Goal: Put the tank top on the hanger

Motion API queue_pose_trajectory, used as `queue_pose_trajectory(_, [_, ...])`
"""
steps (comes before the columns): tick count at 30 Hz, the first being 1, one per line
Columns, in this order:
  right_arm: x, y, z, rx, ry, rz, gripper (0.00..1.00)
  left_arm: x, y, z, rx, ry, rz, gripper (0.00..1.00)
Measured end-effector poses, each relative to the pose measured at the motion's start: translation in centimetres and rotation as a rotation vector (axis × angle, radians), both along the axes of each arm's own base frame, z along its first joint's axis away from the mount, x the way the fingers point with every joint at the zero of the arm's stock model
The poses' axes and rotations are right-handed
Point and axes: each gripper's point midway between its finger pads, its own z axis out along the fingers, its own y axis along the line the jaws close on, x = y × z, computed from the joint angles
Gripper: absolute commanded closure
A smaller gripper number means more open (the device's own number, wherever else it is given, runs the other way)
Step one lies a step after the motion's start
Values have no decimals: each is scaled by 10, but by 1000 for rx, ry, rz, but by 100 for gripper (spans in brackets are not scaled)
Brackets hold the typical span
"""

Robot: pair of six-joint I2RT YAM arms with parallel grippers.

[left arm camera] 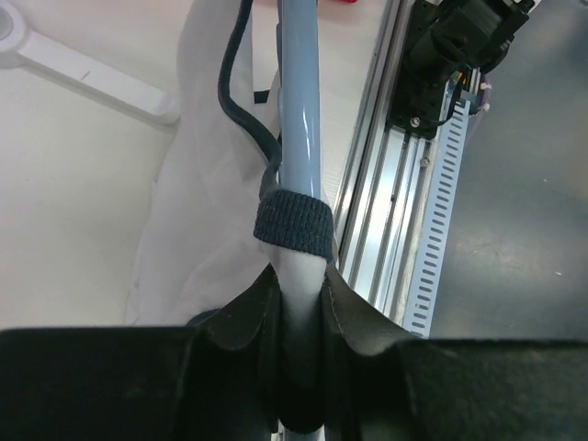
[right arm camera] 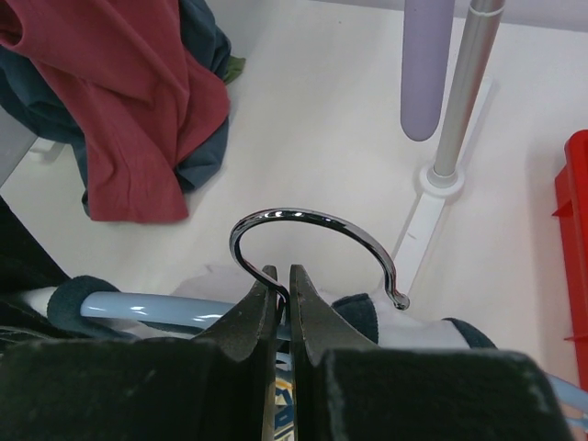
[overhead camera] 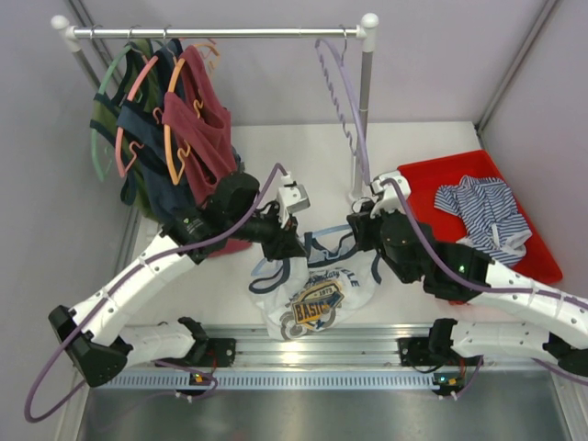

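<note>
The white tank top (overhead camera: 317,299) with its blue-yellow chest graphic hangs between my two grippers, its lower part on the table. The light-blue hanger arm (left arm camera: 299,110) runs through a navy-trimmed shoulder strap (left arm camera: 294,225). My left gripper (left arm camera: 299,285) is shut on that arm where white fabric covers it; it also shows in the top view (overhead camera: 292,243). My right gripper (right arm camera: 283,280) is shut on the stem of the hanger's metal hook (right arm camera: 312,220), which stands upright; in the top view it (overhead camera: 356,231) is just right of the left one.
A clothes rack bar (overhead camera: 220,32) at the back carries a maroon tank top (overhead camera: 207,129), other garments and an orange hanger (overhead camera: 170,119). A lilac hanger (overhead camera: 344,101) hangs by the right pole (right arm camera: 464,92). A red tray (overhead camera: 441,175) holds a striped garment (overhead camera: 487,211).
</note>
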Motion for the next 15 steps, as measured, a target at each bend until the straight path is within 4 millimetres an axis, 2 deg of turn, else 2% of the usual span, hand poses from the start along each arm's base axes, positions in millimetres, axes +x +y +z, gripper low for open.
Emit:
queue_pose_trajectory(5, [-1, 1, 0, 0, 0, 9, 98, -1, 0, 0, -31, 0, 15, 100])
queue_pose_trajectory(8, [-2, 3, 0, 1, 2, 19, 87, -3, 0, -1, -68, -1, 35, 100])
queue_pose_trajectory(12, [-1, 4, 4, 20, -5, 16, 58, -5, 7, -6, -88, 8, 92, 100])
queue_pose_trajectory(15, [-1, 4, 6, 21, -8, 16, 49, -4, 15, -11, -83, 9, 146, 100])
